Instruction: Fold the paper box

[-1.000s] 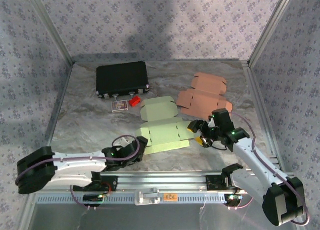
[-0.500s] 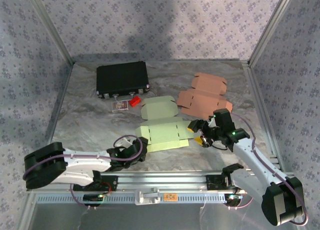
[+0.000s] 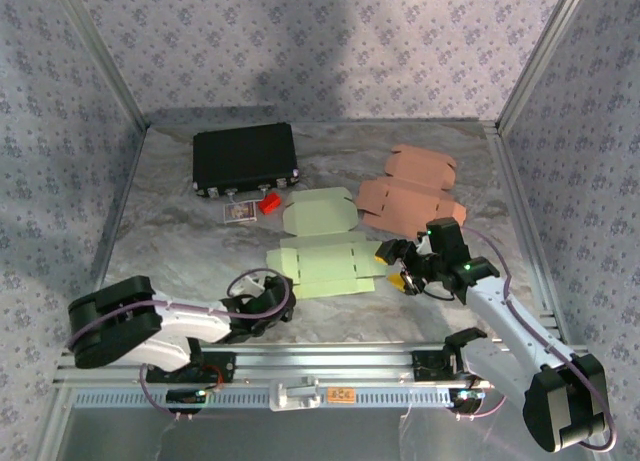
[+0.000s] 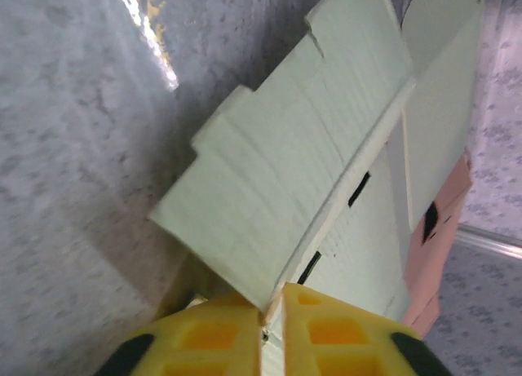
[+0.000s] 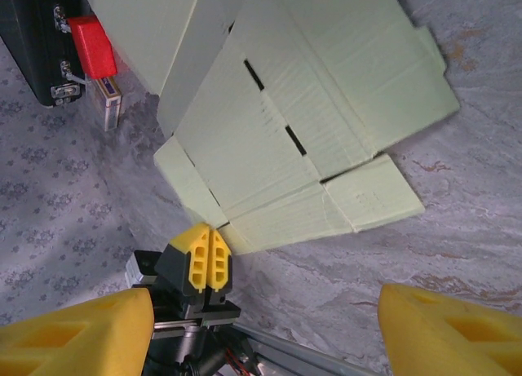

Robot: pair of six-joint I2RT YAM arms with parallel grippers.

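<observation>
The green paper box [image 3: 330,266] lies unfolded and flat in the middle of the table, its lid panel [image 3: 318,213] pointing away from me. My left gripper [image 3: 281,291] is shut on the sheet's near-left corner flap. In the left wrist view its yellow fingers [image 4: 204,335] pinch the flap's edge, and the paper box [image 4: 326,148] curves up from them. The right wrist view shows the left gripper [image 5: 208,258] at that corner of the paper box [image 5: 310,107]. My right gripper [image 3: 400,266] hangs open just right of the sheet, its fingers [image 5: 73,335] wide apart and empty.
A flat pink box blank [image 3: 410,191] lies behind and right of the green one. A black case [image 3: 245,158] sits at the back left, with a small red item [image 3: 268,202] and a card [image 3: 240,213] in front of it. Patterned walls close in the table.
The left gripper's jaws closed onto the green sheet's near-left corner flap, and the left arm swung in. The sheet's near edge shifted slightly away. The right arm stayed still.
</observation>
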